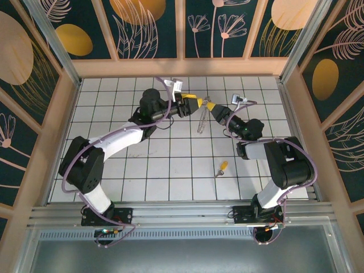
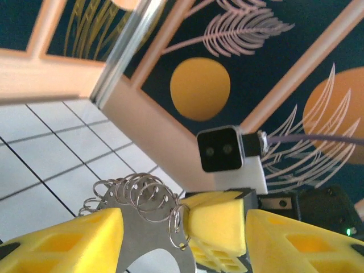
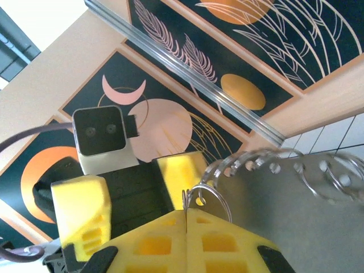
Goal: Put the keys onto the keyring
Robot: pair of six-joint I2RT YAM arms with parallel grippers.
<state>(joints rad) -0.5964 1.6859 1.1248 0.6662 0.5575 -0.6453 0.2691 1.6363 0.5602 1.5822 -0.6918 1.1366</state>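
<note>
One key (image 1: 222, 168) on tiles (image 1: 170, 182), one keyring (image 1: 202, 120) pinched by right fingers (image 3: 219, 244)

One key (image 1: 221, 169), seemingly, on tiled table (image 1: 142, 170)

The keyring (image 2: 143, 200) is shiny, smooth silvery metal; the key (image 1: 222, 168) pairs a metal blade with a yellow-orange plastic head.

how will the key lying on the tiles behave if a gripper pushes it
The key lies flat on the smooth tiles, so it will probably slide, not roll. It looks small and thin, so likely light and awkward to pinch from above.
</note>
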